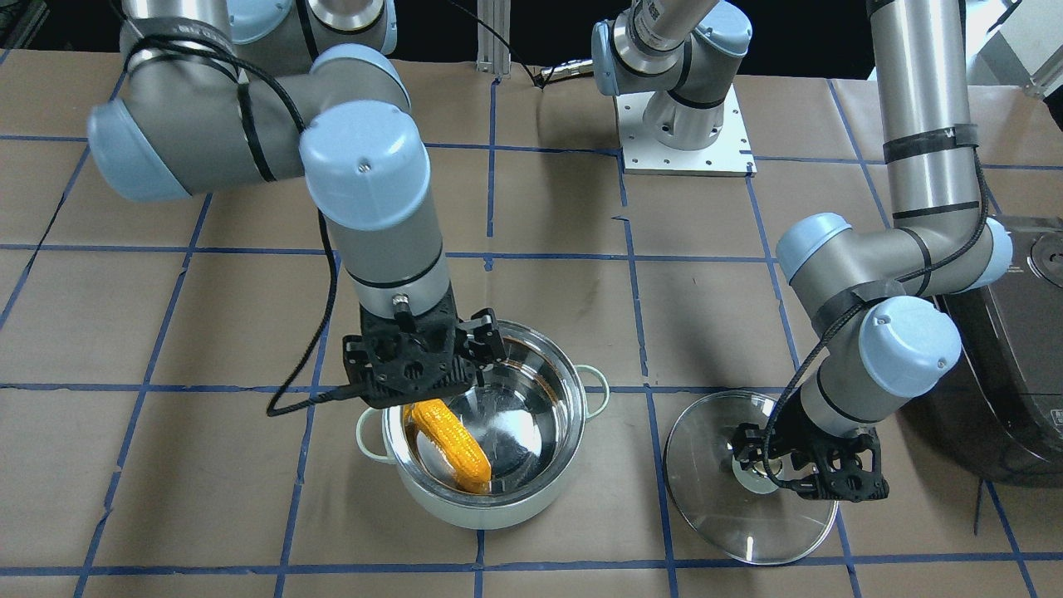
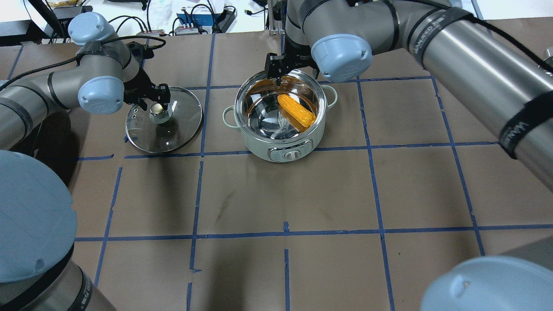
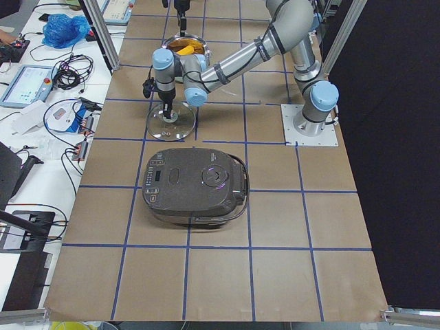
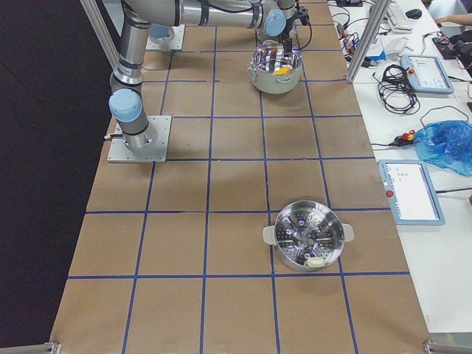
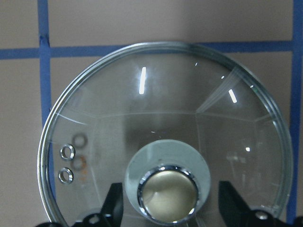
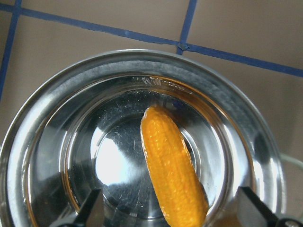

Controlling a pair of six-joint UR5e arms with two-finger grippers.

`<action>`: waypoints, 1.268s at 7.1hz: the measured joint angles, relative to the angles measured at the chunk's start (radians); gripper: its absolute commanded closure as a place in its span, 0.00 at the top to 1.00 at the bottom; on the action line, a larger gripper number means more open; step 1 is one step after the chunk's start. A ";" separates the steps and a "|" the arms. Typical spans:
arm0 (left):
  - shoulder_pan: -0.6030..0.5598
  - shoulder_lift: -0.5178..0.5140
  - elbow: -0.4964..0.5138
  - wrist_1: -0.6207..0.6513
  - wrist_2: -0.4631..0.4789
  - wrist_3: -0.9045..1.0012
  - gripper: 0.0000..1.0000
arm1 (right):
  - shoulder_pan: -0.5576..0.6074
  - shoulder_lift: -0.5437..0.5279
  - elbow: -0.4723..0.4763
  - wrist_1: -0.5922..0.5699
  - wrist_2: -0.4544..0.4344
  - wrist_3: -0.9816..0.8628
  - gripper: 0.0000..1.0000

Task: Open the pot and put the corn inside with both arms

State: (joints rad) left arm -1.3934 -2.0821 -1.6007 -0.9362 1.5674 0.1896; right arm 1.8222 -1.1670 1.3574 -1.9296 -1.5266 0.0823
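The mint-green pot (image 1: 531, 498) stands open in the middle of the table, also in the overhead view (image 2: 259, 144). The yellow-orange corn (image 1: 453, 444) lies inside on the steel bottom (image 6: 173, 165). My right gripper (image 1: 423, 374) hovers just above the pot's rim, open and empty, with its fingers (image 6: 90, 210) spread to either side of the corn. The glass lid (image 1: 714, 490) lies flat on the table beside the pot. My left gripper (image 1: 764, 469) is low over the lid's knob (image 5: 168, 191). It is open, with a finger on each side of the knob and a gap between.
A dark grey rice cooker (image 1: 1013, 374) stands to the left of my left arm's wrist. A steel steamer pot (image 4: 308, 236) sits far off toward the table's right end. My left arm's base plate (image 1: 685, 124) is bolted behind the lid.
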 measured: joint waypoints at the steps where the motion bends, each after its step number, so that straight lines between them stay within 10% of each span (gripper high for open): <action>1: -0.033 0.038 0.009 -0.046 0.009 -0.022 1.00 | -0.046 -0.048 -0.005 0.064 -0.002 0.001 1.00; 4: -0.104 0.258 0.018 -0.330 0.020 -0.077 1.00 | -0.199 -0.211 0.007 0.301 -0.005 -0.002 0.99; 9: -0.118 0.470 0.033 -0.600 0.014 -0.079 1.00 | -0.228 -0.356 0.170 0.225 0.000 0.024 1.00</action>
State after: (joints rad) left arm -1.5117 -1.6119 -1.5680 -1.5358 1.5817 0.1103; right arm 1.5945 -1.5232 1.5271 -1.7042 -1.5265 0.1060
